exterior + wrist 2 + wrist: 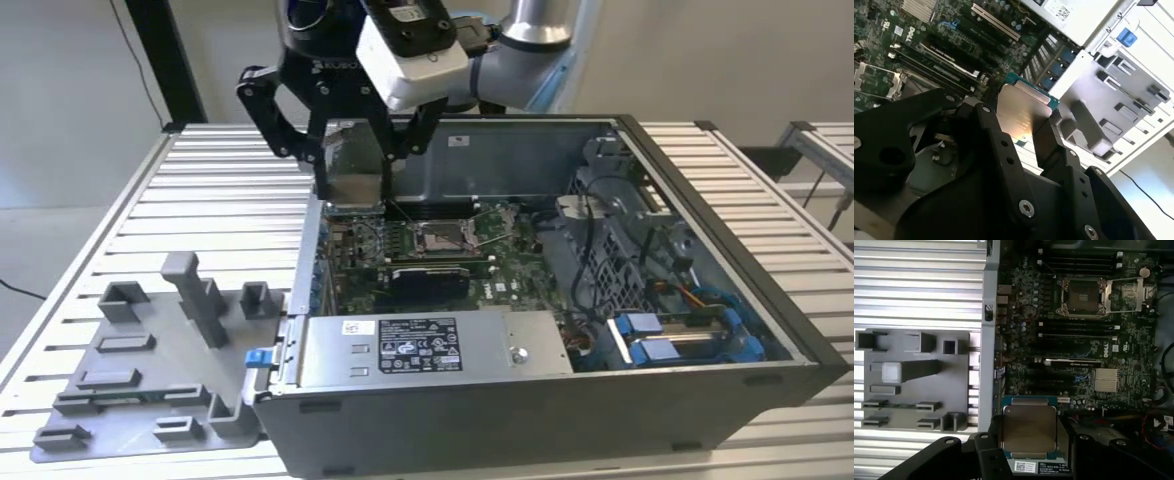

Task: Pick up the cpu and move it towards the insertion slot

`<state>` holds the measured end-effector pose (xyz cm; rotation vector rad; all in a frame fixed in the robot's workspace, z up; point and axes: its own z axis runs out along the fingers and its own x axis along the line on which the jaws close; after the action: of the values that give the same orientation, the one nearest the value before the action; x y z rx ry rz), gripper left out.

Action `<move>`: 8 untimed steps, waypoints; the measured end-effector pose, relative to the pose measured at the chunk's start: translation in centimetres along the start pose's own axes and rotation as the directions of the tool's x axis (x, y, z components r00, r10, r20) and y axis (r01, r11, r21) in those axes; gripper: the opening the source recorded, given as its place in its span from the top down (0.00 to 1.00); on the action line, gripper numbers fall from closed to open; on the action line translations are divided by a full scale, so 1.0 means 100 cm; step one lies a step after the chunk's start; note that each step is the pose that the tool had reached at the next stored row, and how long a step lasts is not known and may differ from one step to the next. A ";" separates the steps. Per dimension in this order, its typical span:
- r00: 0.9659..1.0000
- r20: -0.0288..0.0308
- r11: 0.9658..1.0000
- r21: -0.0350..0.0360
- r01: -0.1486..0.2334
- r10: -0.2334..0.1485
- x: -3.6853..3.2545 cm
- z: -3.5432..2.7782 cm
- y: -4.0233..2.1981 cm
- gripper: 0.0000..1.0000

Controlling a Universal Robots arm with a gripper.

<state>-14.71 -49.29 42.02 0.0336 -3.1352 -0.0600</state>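
Because my jaws pinch the cpu point(1029, 432) by opposite edges, its faces are free; it hangs over the open case point(534, 420), well apart from the insertion slot point(1081, 296).

A black-and-white printed label point(418, 345) on the power supply point(534, 345), well apart from the gripper point(355, 170), bears print too small to read.

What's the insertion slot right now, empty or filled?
Empty. The insertion slot shows a bare dark centre inside its metal frame, while the cpu sits clamped in the gripper, apart from it.
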 end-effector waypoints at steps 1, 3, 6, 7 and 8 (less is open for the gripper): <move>1.000 0.000 1.000 0.000 0.000 0.000 -0.0046 0.0000 -0.0001 1.00; 1.000 0.000 1.000 0.000 0.001 -0.001 -0.0133 0.0000 -0.0003 1.00; 1.000 0.000 1.000 0.000 0.002 -0.002 -0.0267 -0.0001 -0.0006 1.00; 1.000 0.000 1.000 0.000 0.002 -0.002 -0.0315 -0.0001 -0.0007 1.00; 1.000 0.000 1.000 0.000 0.002 -0.002 -0.0363 -0.0001 -0.0008 1.00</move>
<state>-11.08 -49.29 42.01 0.0374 -3.1351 -0.0600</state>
